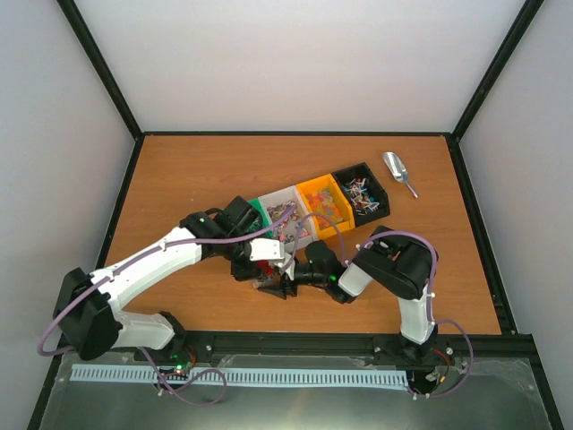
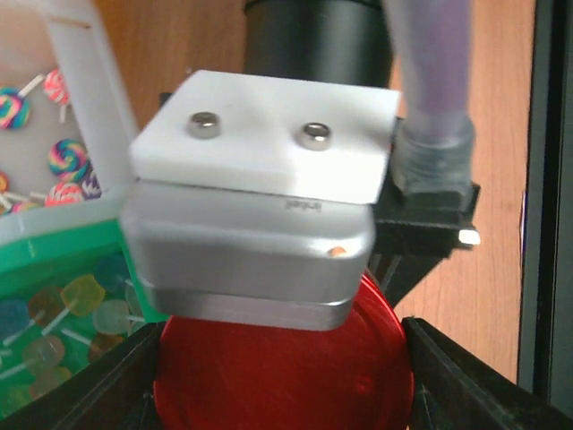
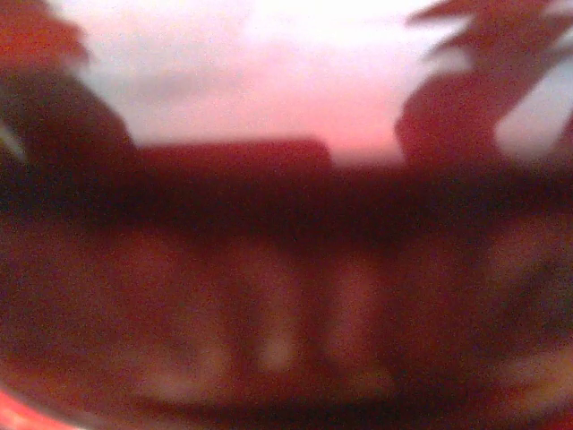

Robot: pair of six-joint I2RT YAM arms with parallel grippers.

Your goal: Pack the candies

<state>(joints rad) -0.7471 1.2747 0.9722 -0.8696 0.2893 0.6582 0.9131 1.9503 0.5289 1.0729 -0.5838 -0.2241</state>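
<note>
The candies are small lollipops in mixed colours, lying in a row of bins: green, white, orange and black. The left wrist view shows them in the white bin and the green bin. My left gripper has one finger on each side of a red round lid and grips it. My right gripper meets the left gripper just in front of the bins. Its camera housing sits over the lid. Its own view is a red blur, and its fingers are hidden.
A silver metal scoop lies at the back right, beyond the black bin. Black frame posts and a rail edge the wooden table. The arms' cables loop near the front edge.
</note>
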